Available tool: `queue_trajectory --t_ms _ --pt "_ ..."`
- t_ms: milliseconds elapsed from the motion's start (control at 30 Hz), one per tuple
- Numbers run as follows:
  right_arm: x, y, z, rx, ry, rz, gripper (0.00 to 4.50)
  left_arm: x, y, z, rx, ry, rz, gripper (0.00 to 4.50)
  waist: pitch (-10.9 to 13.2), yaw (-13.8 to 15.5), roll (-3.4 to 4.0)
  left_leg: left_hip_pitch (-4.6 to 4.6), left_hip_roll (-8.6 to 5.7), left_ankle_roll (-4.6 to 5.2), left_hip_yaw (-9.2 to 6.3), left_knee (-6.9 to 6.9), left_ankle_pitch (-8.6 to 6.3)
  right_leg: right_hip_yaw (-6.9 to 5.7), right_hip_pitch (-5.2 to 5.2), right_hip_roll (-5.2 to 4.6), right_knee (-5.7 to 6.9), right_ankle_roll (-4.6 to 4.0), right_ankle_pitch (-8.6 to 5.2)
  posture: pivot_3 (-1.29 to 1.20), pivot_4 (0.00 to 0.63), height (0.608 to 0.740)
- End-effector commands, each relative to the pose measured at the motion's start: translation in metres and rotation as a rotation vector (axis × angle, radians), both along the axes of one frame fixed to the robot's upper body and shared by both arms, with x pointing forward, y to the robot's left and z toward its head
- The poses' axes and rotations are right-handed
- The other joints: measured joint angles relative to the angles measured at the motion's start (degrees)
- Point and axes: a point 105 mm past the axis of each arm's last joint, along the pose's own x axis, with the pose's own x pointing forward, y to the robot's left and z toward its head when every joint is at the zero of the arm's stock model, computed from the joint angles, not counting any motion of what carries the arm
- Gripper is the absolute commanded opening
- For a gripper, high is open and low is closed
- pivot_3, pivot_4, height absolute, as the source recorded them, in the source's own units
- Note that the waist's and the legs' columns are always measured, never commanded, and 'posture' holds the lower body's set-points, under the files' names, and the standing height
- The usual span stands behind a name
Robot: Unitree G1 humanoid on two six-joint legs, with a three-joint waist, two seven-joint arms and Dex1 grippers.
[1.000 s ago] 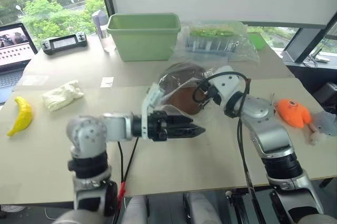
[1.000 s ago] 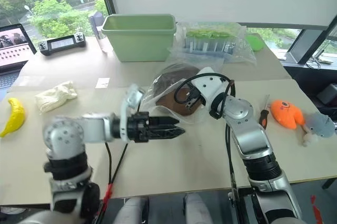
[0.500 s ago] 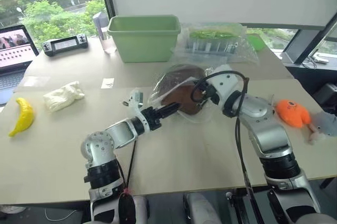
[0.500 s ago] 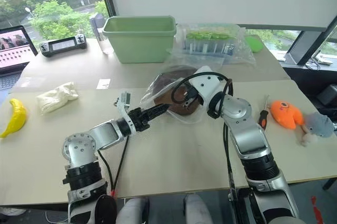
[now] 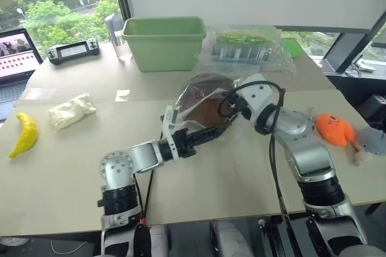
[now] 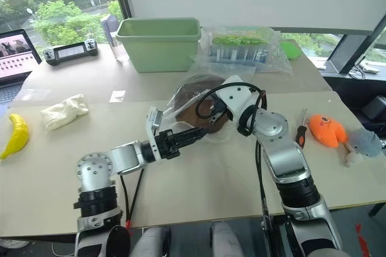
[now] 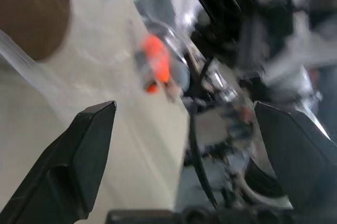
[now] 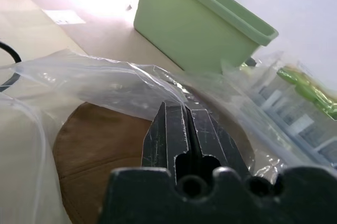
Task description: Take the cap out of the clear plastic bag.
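The dark brown cap (image 5: 205,105) lies inside the clear plastic bag (image 5: 188,95) at the middle of the table. My right gripper (image 8: 176,109) is at the bag's right side, shut with the bag's film pinched at its tips, and the cap (image 8: 105,145) lies just beneath it. My left gripper (image 5: 210,133) reaches in from the left, low over the table. It is open, its fingertips at the bag's near edge. Outside its spread fingers (image 7: 95,129) a corner of the cap (image 7: 31,13) shows behind the film.
A green bin (image 5: 164,40) and a clear bag of green and blue things (image 5: 247,46) stand behind the cap. A banana (image 5: 24,133) and an off-white cloth bundle (image 5: 71,109) lie at the left. An orange plush (image 5: 335,129) and a screwdriver (image 6: 301,133) lie at the right.
My left arm has swung down and away from the camera, bringing its open gripper low against the bag's near edge. The right gripper has kept its hold and place.
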Motion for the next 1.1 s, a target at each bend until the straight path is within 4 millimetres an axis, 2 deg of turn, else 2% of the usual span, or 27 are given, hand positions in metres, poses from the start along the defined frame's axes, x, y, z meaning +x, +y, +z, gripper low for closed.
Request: queue_trajectory --t_ms 33,167,300,467,567,633,733,833,1100 --pt "-0.005 -0.005 0.016 0.006 -0.064 -0.017 0.02 -0.008 0.008 0.014 -0.069 -0.037 -0.045 4.5 0.0 0.0 0.0 0.02 0.0 0.0 0.0 -0.03 0.0 0.0 0.0 0.0 0.01 -0.13 -0.07 0.0 0.15 0.737" --pt "-0.005 -0.004 0.014 0.004 -0.06 -0.022 0.02 0.024 -0.004 0.026 -0.123 -0.029 0.073 4.5 0.0 0.9 -0.01 0.01 -0.02 0.0 0.01 0.04 0.0 0.0 0.05 -0.03 -0.04 -0.21 -0.12 0.0 0.15 0.737" --pt "-0.005 -0.003 0.014 0.002 -0.059 -0.025 0.02 0.028 -0.022 0.036 -0.218 0.009 0.038 4.5 0.0 1.2 -0.02 -0.17 -0.06 -0.01 0.0 0.12 0.0 0.01 0.06 -0.05 -0.22 -0.13 -0.08 0.0 0.15 0.737" --pt "-0.006 -0.001 0.022 0.034 -0.066 -0.029 0.02 0.044 -0.034 0.022 -0.19 0.09 0.094 4.5 0.0 0.9 -0.02 -0.25 -0.06 0.0 0.0 -0.06 0.0 0.03 0.01 -0.03 -0.42 0.34 0.21 0.0 0.15 0.737" --pt "-0.008 0.001 0.025 0.04 -0.071 -0.026 0.02 0.06 -0.036 -0.001 -0.11 0.153 0.201 4.5 0.0 0.9 -0.02 -0.23 -0.06 0.0 -0.01 -0.11 0.0 0.03 0.01 -0.02 -0.45 0.34 0.21 0.0 0.15 0.737" --pt "-0.008 0.003 0.026 0.04 -0.071 -0.024 0.02 0.068 -0.033 -0.014 -0.05 0.165 0.265 4.5 0.0 0.9 -0.02 -0.24 -0.06 0.0 0.0 -0.11 0.0 0.03 0.03 -0.03 -0.55 0.37 0.24 0.0 0.15 0.737" --pt "-0.01 0.004 0.027 0.039 -0.071 -0.022 0.02 0.077 -0.02 -0.049 0.051 0.252 0.372 4.5 0.0 0.9 -0.01 -0.27 -0.07 0.0 0.02 -0.11 0.0 0.03 0.07 -0.04 -0.7 0.36 0.28 0.0 0.15 0.737" --pt "-0.011 0.004 0.028 0.037 -0.071 -0.019 0.02 0.076 -0.008 -0.071 0.139 0.31 0.43 4.5 0.0 0.9 -0.03 -0.26 -0.07 0.0 0.03 -0.14 0.0 0.04 0.07 -0.04 -0.72 0.38 0.3 0.0 0.15 0.737" --pt "-0.01 0.006 0.025 0.031 -0.06 -0.015 0.02 0.057 0.026 -0.09 0.248 0.415 0.51 4.5 -0.3 0.1 -0.07 0.12 -0.02 -0.01 0.11 -0.18 -0.01 0.11 0.25 -0.02 -0.67 0.1 0.14 0.0 0.15 0.737"
